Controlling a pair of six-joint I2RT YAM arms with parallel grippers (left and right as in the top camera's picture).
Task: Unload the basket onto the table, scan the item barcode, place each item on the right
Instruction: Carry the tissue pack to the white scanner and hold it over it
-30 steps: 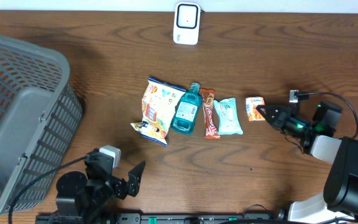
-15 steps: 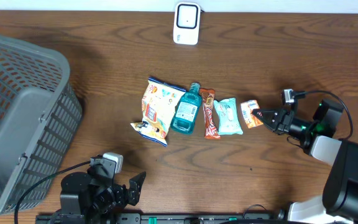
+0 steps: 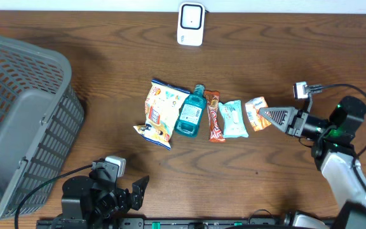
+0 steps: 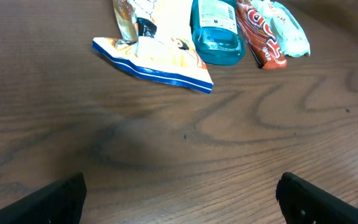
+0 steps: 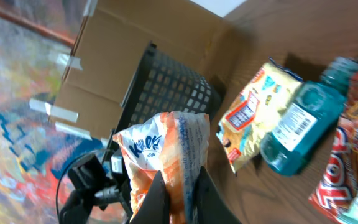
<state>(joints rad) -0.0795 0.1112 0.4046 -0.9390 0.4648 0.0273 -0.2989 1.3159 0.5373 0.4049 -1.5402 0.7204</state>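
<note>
Currently, snack packet (image 3: pixel 254 109), at three o'clock above table (image 3: pixel 310 57), pinched by right gripper (image 3: pixel 264 114), fingers closed; left gripper (image 3: pixel 132 191) idle, jaws spread; best turned barcode-outward, carried squarely toward scanner (image 3: pixel 190 24) at twelve o'clock.

Basket (image 3: pixel 24 114) is cut off at the overhead's left edge. Left wrist view crops chip bag (image 4: pixel 160 50), blue bottle (image 4: pixel 216 31) and red bar (image 4: pixel 260 37) at top; left hand (image 4: pixel 179 202) shows only finger ends. Orange packet (image 5: pixel 160 149) has its lower end hidden in right hand (image 5: pixel 179 190).
</note>
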